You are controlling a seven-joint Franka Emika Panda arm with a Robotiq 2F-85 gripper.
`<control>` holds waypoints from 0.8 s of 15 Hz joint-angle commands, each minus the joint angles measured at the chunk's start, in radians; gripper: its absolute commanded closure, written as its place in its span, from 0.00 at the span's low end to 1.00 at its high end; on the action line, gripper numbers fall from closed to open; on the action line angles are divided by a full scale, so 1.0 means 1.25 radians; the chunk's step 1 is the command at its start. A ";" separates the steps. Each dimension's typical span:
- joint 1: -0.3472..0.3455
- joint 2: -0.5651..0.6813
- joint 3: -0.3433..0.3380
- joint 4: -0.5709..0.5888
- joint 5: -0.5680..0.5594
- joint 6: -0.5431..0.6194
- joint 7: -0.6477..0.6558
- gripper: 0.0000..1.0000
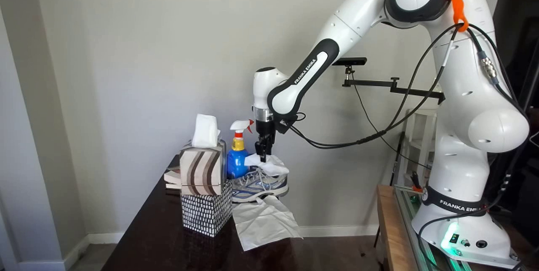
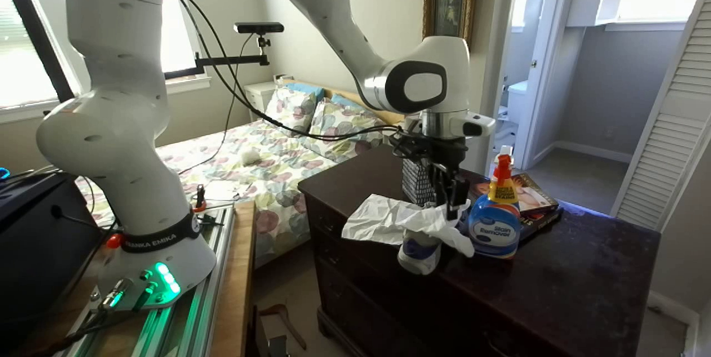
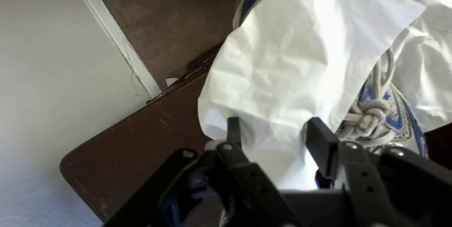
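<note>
Atop the sneaker [image 1: 263, 184], directly beneath your gripper [image 3: 272, 126], lies the white tissue [image 3: 282, 68]; your fingers [image 3: 323, 145] stand spread, with some of it showing between them. Expect it to be nearly weightless, limp and easy to tear, so a raised fold should suit your pinch better than a flat patch, where your tips would probably just press into the sneaker. More tissue [image 1: 267, 224] spreads out alongside. Next to the sneaker you have a blue spray bottle [image 2: 493, 229], labelled as stain remover, its fill too hard to tell. Nearby, a striped tissue box [image 1: 201, 172], one sheet [image 1: 206, 131] poking from its top, appears stacked on a patterned box [image 1: 206, 214] whose contents you cannot see
</note>
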 commanded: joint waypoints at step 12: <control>-0.001 -0.019 0.023 0.017 0.091 -0.110 -0.024 1.00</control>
